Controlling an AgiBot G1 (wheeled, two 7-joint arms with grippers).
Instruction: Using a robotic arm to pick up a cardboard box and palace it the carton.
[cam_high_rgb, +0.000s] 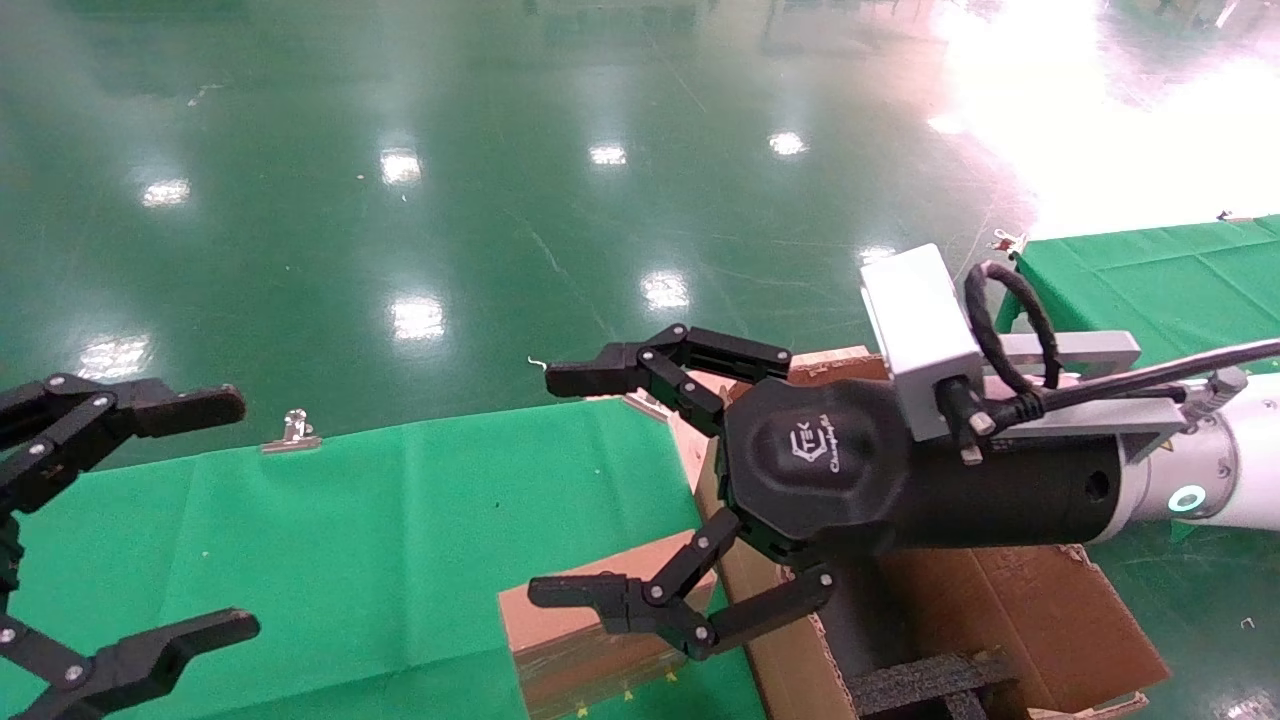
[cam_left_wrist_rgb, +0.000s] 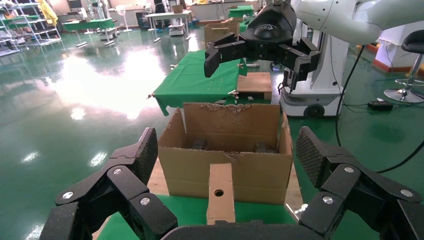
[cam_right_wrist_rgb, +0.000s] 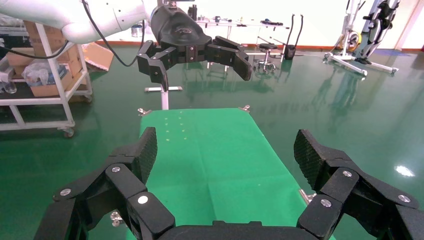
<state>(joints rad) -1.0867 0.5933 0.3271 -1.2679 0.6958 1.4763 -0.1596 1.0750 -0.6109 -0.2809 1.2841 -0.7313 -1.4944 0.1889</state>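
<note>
One cardboard box (cam_high_rgb: 575, 640) is standing on edge at the lower centre of the head view, a small gap from the carton (cam_high_rgb: 1010, 610) beside it. Above it the right gripper (cam_high_rgb: 560, 490) is hanging wide open and empty; a descent could snag the carton's flap. At the far left, the left gripper (cam_high_rgb: 235, 515) is idling spread open over the green table (cam_high_rgb: 350, 530).

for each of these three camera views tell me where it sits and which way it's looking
Head view: on the robot's head, looking down at the green table; both end effectors show.
Left wrist view: on the left arm, facing the cardboard box, the carton and the right end effector.
Right wrist view: on the right arm, facing the left end effector.
Shared: table.
</note>
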